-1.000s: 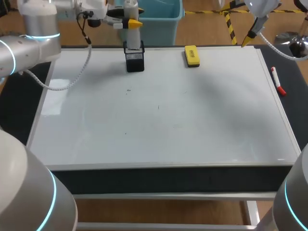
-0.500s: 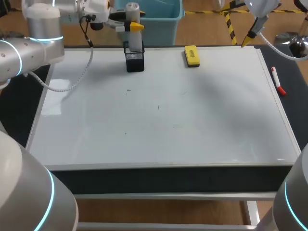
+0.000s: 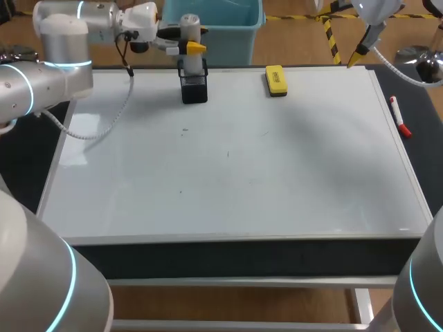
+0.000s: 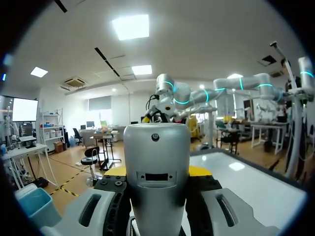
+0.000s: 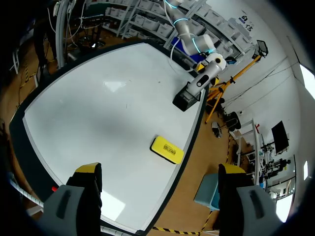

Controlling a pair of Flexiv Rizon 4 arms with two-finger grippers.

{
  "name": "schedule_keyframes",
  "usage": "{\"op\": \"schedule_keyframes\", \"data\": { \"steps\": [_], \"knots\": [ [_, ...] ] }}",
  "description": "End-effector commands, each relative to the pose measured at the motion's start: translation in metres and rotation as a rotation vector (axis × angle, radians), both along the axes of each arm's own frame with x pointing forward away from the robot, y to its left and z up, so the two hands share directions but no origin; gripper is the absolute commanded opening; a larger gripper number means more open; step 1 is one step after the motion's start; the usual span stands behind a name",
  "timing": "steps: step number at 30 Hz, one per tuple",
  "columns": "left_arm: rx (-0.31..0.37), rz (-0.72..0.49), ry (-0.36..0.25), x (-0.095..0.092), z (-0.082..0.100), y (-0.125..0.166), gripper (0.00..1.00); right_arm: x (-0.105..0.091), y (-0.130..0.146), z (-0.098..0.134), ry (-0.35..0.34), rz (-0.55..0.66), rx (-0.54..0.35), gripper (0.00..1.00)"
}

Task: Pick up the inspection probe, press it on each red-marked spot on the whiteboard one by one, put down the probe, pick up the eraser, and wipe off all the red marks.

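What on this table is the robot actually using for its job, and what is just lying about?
For the job: inspection probe in the left gripper; black holder; whiteboard; yellow eraser.
Lying about: red-capped marker.

Dark-topped table (image 3: 423,166) on a pale metal frame (image 3: 360,304), standing on a wood-toned floor (image 3: 228,304). Beyond its far edge are a blue bin (image 3: 232,38) and yellow-black floor tape (image 3: 332,43). Rectangular ceiling panels (image 4: 130,26) give the light; the far walls (image 4: 59,101) appear white.
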State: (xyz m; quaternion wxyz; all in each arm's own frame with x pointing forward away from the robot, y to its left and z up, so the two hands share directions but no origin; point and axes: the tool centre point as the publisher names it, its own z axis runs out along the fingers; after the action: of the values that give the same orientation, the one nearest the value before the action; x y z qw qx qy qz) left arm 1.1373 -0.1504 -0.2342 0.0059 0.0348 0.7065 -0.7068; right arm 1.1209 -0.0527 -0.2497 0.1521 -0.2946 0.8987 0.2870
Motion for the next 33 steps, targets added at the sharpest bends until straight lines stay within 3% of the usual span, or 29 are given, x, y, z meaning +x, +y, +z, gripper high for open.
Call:
{"op": "schedule_keyframes", "data": {
  "steps": [1, 21, 33],
  "knots": [
    [-0.013, -0.008, -0.005, 0.003, -0.007, 0.001, 0.0, 0.0, 0.0, 0.001, -0.001, 0.001, -0.005, 1.0],
    [-0.018, 0.0, 0.027, 0.013, -0.04, -0.002, 0.0, 0.0, 0.0, 0.001, -0.001, 0.001, -0.005, 1.0],
    [-0.018, -0.002, 0.039, 0.014, -0.049, -0.001, 0.0, 0.0, 0.0, 0.001, -0.001, 0.001, -0.005, 1.0]
  ]
}}
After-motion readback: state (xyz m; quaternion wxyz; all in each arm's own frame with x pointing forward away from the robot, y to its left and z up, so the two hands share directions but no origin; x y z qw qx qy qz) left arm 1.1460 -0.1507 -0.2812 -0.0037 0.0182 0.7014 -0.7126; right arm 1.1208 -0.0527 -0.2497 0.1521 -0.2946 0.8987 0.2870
